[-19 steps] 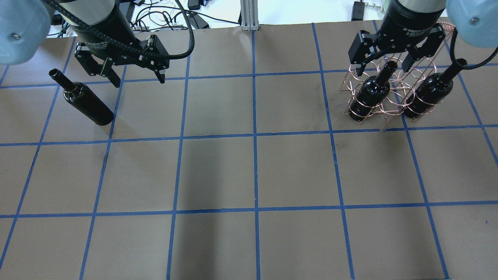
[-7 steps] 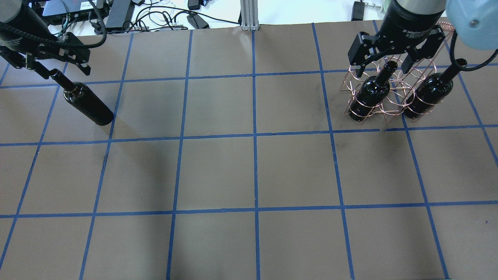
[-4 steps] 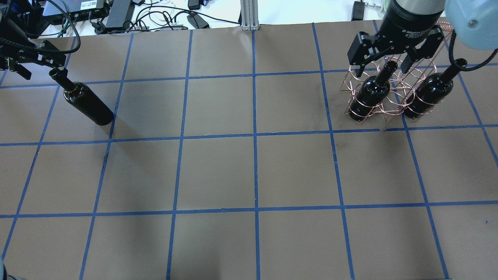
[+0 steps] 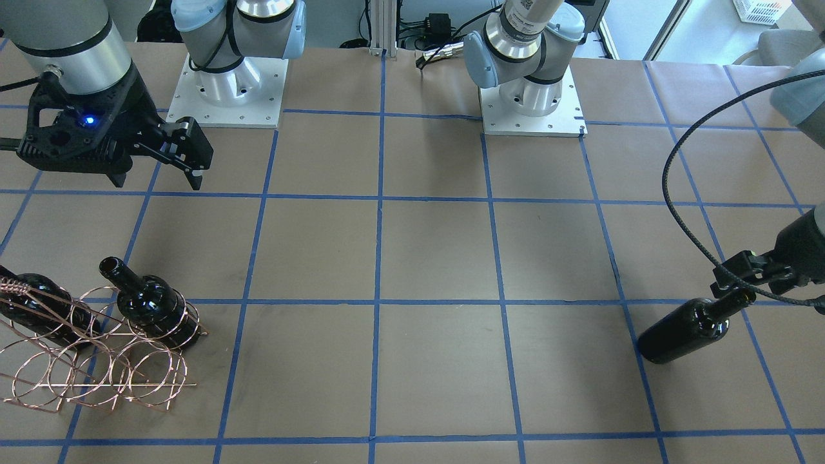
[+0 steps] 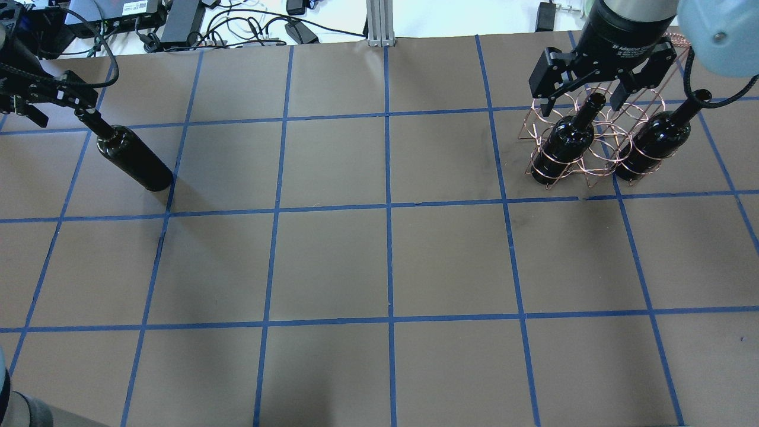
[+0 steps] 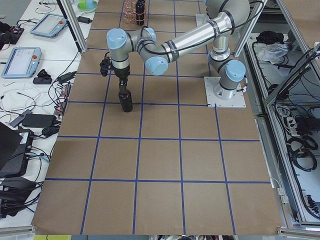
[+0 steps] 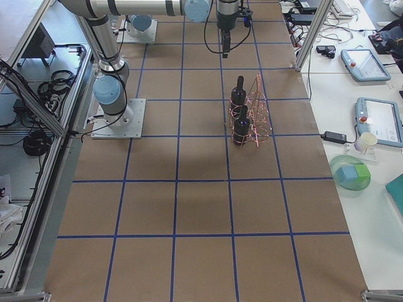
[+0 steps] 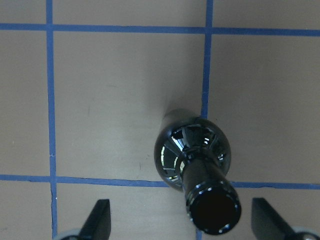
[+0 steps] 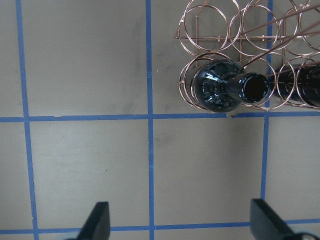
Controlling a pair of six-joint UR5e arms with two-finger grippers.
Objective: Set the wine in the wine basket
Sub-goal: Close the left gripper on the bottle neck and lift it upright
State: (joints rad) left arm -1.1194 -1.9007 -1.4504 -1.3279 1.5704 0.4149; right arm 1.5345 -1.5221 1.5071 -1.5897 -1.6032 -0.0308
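Three near-black bottles show, and two of them stand in the wine basket (image 5: pixel 600 142), necks up. One, the corner bottle (image 5: pixel 563 145), fills an end ring of the basket's row on the robot's side. The second bottle (image 5: pixel 653 141) stands in the same row, apart from the first and not touching it. In the front-facing view the basket's twisted handle (image 4: pixel 18 284) crosses that second bottle.

Above the basket hangs the right gripper (image 5: pixel 580 110), raised clear of wire and glass. Its jaws are spread wide and nothing is between them. In its wrist view the fingertips (image 9: pixel 100 222) frame bare paper, and the corner bottle lies ahead of them rather than between them.

Away from the basket runs a long stretch of the table (image 5: pixel 385 261), brown paper crossed by blue tape lines.

At the end farthest from the basket, on the robot's left, stands the wine (image 5: pixel 133 157), upright on the paper just beside a tape line and well apart from the other two bottles. The left gripper (image 8: pixel 182 220) is over its neck with jaws apart, one finger (image 8: pixel 100 220) on each side of the open mouth. Paper shows between the glass and each finger, and the mouth sits nearer one finger than the other. It clasps nothing. Whether the fingertips reach below the rim cannot be told.
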